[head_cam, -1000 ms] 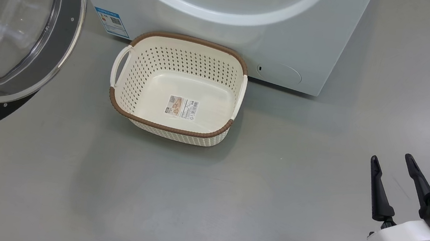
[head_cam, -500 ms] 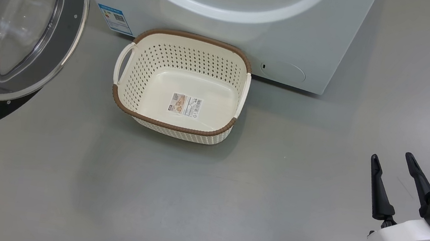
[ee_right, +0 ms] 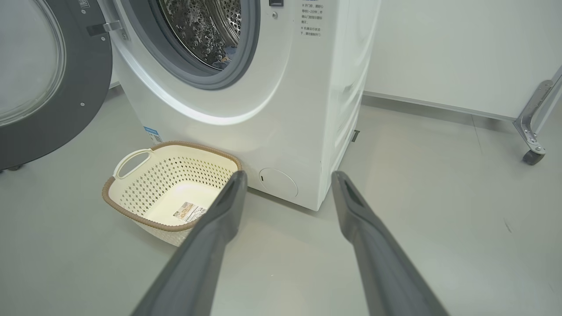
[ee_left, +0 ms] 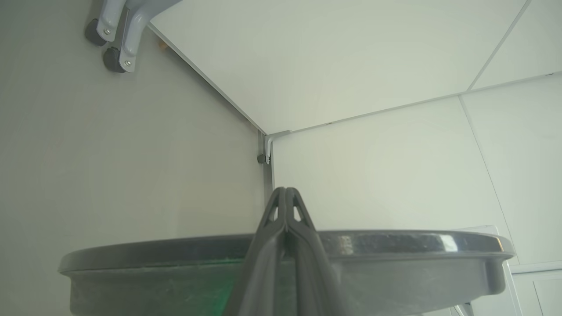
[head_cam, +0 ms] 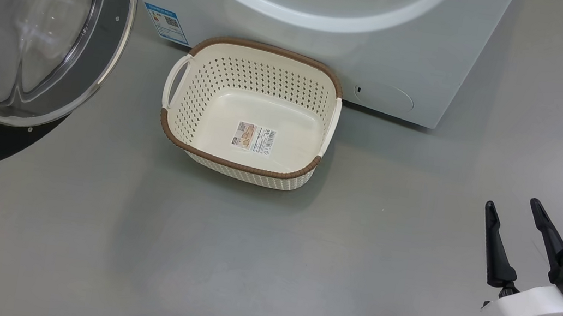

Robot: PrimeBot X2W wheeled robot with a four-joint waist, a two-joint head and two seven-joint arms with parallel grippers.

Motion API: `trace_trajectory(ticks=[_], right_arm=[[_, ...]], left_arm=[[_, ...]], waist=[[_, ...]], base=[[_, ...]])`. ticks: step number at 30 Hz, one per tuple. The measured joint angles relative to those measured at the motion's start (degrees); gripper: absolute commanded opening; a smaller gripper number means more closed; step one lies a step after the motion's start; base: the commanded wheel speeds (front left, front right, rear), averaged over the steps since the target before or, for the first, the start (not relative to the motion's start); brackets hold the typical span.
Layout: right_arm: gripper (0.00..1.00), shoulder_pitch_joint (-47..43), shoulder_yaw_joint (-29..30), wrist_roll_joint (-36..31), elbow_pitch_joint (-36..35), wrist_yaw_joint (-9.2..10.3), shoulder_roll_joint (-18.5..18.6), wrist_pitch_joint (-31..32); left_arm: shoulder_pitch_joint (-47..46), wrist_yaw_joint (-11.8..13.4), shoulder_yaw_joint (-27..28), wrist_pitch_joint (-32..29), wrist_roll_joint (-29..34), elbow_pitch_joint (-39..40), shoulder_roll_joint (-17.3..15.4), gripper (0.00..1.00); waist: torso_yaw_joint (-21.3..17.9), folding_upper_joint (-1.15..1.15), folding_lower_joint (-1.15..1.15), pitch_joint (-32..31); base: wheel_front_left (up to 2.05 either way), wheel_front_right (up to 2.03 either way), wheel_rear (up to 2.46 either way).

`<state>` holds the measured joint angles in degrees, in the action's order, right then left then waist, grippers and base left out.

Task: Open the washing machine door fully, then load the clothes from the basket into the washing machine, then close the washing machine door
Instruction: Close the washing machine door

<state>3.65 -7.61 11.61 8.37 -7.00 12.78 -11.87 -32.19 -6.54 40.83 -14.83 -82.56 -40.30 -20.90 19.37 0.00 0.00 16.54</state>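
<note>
My left gripper [ee_left: 286,195], its 2 fingers pressed together, lies across the washing machine door [ee_left: 395,243] rim, probably to push it shut: the basket [head_cam: 269,47] is empty. My right gripper [head_cam: 512,204] hangs spread, clear.

Place: probably a lab or test room staged as a laundry corner; the views are narrow, so this is a fair guess.
Appliance: a white front-loading washing machine [ee_right: 281,109] stands free on the floor, with its side panel exposed to the room. Its door [ee_right: 66,109] is swung wide, and the steel drum [ee_right: 202,26] is visible.
Floor: the grey floor [head_cam: 298,270] is smooth, seamless and lightly scuffed.
Walls: plain white panels [ee_right: 439,44] meet at thin seams and are braced by a grey metal bracket [ee_right: 538,101] on a castor [ee_right: 533,157], like movable partitions.
Laundry sign: a cream perforated basket [head_cam: 248,79] sits on the floor right against the machine's front.
Label: a blue sticker [head_cam: 167,23] sits low on the machine's front.
</note>
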Motion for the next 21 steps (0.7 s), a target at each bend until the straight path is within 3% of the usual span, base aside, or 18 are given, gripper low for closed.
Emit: trace_trajectory(ticks=[21], right_arm=[[1.00,0.0,-0.5,0.1,0.0,0.00,0.1,0.5]], left_arm=[[1.6,-0.5,-2.2,-9.6,-2.7,0.8,-0.2,0.00]], waist=[[1.8,0.00,0.00,-0.7]], base=[[0.00,0.00,0.00]])
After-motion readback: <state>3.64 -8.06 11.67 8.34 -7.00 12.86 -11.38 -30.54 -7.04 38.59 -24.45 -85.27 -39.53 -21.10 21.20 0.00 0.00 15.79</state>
